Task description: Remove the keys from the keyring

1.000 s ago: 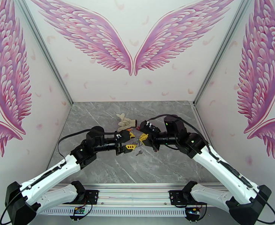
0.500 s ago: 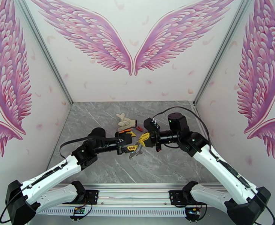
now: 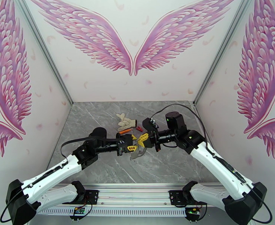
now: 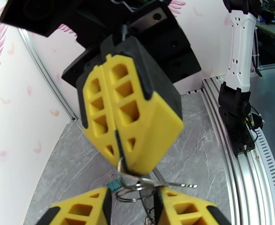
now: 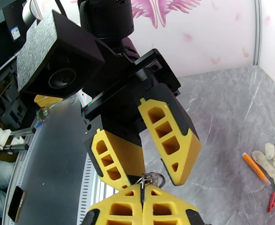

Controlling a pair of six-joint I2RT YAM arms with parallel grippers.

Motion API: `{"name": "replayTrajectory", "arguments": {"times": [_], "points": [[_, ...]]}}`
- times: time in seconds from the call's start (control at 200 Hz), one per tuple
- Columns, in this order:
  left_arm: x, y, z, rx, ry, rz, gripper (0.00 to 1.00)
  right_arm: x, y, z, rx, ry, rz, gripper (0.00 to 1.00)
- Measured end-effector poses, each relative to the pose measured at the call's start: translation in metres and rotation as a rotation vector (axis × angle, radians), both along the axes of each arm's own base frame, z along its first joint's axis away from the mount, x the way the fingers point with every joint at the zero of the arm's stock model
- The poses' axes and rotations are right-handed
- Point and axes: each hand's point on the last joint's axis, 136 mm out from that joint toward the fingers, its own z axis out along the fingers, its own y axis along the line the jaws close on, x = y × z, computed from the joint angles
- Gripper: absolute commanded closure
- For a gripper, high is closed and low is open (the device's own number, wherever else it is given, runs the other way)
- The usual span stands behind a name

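Your left arm reaches from the near-left corner low across the table [image 3: 96, 120], forearm nearly level, wrist pointing right. Your right arm comes in from the near-right corner, elbow raised, wrist pointing left, so the two tools meet tip to tip above the middle.

Your left gripper [image 3: 133, 143] stands partly open, its yellow fingers [image 5: 171, 147] on either side of the small rings; you cannot tell whether the pads touch them. Your right gripper [image 4: 124, 165] is closed tight, pinching a small silver ring of the keys [image 4: 167, 183], which dangle below its tips.

Beneath both tools a thin dark loop, the keyring [image 3: 137, 154], hangs above the table. A teal clip [image 4: 113, 183] lies under them. Farther back lie an orange pen [image 5: 256, 167], a red clip [image 5: 273, 201] and a pale glove [image 3: 125, 120].
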Motion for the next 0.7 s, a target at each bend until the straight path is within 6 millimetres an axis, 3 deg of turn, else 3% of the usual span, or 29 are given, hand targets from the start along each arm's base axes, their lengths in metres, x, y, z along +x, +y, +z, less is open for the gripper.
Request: {"name": "replayTrajectory", "arguments": {"times": [0.47,0.7], "points": [[-0.008,0.002,0.004,0.015,0.01,-0.037,0.79,-0.005,-0.001,0.003,-0.003,0.007,0.02,1.0],[-0.01,-0.001,0.011,0.011,0.016,-0.063,0.79,-0.006,-0.001,0.004,0.001,0.006,0.027,1.0]]}}
